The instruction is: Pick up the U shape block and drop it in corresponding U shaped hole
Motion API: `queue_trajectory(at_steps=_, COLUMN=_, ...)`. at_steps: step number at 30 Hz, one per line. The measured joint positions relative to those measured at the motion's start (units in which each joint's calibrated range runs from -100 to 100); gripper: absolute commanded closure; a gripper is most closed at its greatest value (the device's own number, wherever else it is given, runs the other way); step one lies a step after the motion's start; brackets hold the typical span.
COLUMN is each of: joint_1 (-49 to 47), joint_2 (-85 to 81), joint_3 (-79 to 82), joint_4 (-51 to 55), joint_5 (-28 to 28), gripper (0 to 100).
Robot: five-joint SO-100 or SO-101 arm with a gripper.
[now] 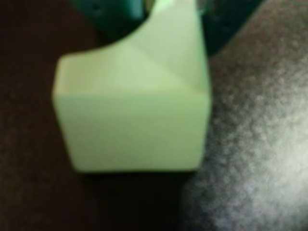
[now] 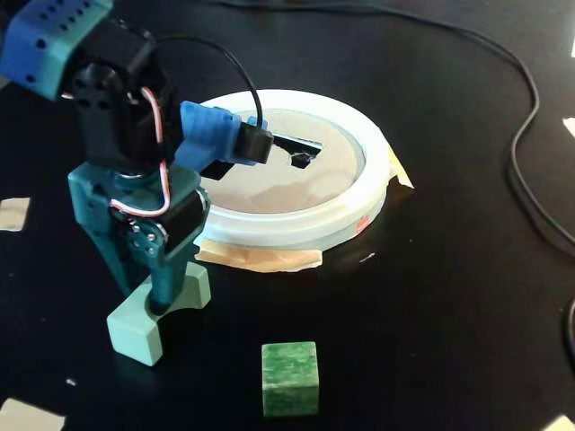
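Straddling the U shape block [image 2: 148,316], our end effector [image 2: 153,301] stands nose-down at the near-left of the desk [image 2: 431,296] in the fixed view. One teal finger drops into the block's notch, the other comes down its outer left face; we judge the jaws are closing on one leg, but whether they are clamped or only close, we cannot tell. The wrist view gives the pale mint block [image 1: 130,125] blurred and filling the frame, curved notch toward the top, dark teal behind it.

The block sits on the desk, no daylight visible beneath it. We read the step as the grasp, lift not yet begun.

Outward: a marbled green cube [image 2: 290,377] lies near, to the right and toward the camera, apart from the block. Beyond, the white-rimmed tan disc [image 2: 296,235] rests on tape patches. The U shaped hole [image 2: 301,148] shows partly, the wrist housing covering its left end.

Next move, in our judgement: confirm the pinch, raise straight up, carry back and right over the rim, then turn the block so its notch meets the hole's rounded tab before release. A cable [image 2: 526,144] runs at far right, clear of that path.
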Motion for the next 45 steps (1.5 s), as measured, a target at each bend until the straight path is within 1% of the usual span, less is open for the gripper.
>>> queue_trajectory(at_steps=5, joint_1=0.1, joint_2=-0.36, joint_3=0.0, joint_4=1.94, joint_5=0.0, gripper=95)
queue_trajectory(at_steps=8, joint_1=0.1, joint_2=-4.64, joint_3=0.1, joint_4=7.27, joint_5=-1.27, gripper=95)
queue_trajectory(at_steps=9, joint_1=0.1, joint_2=-8.29, joint_3=0.1, joint_4=10.18, joint_5=-2.39, gripper=95)
queue_trajectory(at_steps=12, joint_1=0.1, joint_2=-13.11, joint_3=-1.85, joint_4=14.35, joint_5=-4.74, gripper=95)
queue_trajectory(at_steps=16, joint_1=0.0, joint_2=-18.72, joint_3=-6.15, joint_4=20.17, joint_5=-11.67, gripper=96)
queue_trajectory(at_steps=18, joint_1=-1.9, joint_2=-20.6, joint_3=-7.42, joint_4=21.24, joint_5=-15.87, gripper=96)
queue_trajectory(at_steps=19, joint_1=-4.6, joint_2=-21.67, joint_3=-8.39, joint_4=22.02, joint_5=-19.63, gripper=96)
queue_trajectory(at_steps=23, joint_1=-12.59, joint_2=-22.65, joint_3=-8.98, joint_4=22.11, joint_5=-28.42, gripper=95)
queue_trajectory(at_steps=24, joint_1=-17.18, joint_2=-22.74, joint_3=-8.98, joint_4=22.11, joint_5=-32.23, gripper=95)
queue_trajectory(at_steps=25, joint_1=-19.78, joint_2=-22.74, joint_3=-8.98, joint_4=22.11, joint_5=-34.09, gripper=96)
queue_trajectory(at_steps=28, joint_1=-26.37, joint_2=-22.74, joint_3=-8.98, joint_4=18.14, joint_5=-40.0, gripper=96)
queue_trajectory(at_steps=29, joint_1=-28.87, joint_2=-21.76, joint_3=-9.08, joint_4=14.65, joint_5=-42.3, gripper=96)
queue_trajectory(at_steps=31, joint_1=-30.47, joint_2=-20.6, joint_3=-8.98, joint_4=11.35, joint_5=-44.2, gripper=96)
queue_trajectory(at_steps=33, joint_1=-31.37, joint_2=-17.65, joint_3=-8.98, joint_4=5.72, joint_5=-45.86, gripper=96)
queue_trajectory(at_steps=37, joint_1=-32.27, joint_2=-14.27, joint_3=-8.98, joint_4=-0.29, joint_5=-48.89, gripper=96)
queue_trajectory(at_steps=38, joint_1=-32.37, joint_2=-13.29, joint_3=-8.98, joint_4=-2.04, joint_5=-50.35, gripper=96)
queue_trajectory(at_steps=42, joint_1=-32.67, joint_2=-11.68, joint_3=-8.98, joint_4=-5.04, joint_5=-53.38, gripper=97)
queue_trajectory(at_steps=45, joint_1=-35.26, joint_2=-9.72, joint_3=-8.98, joint_4=-7.18, joint_5=-56.31, gripper=97)
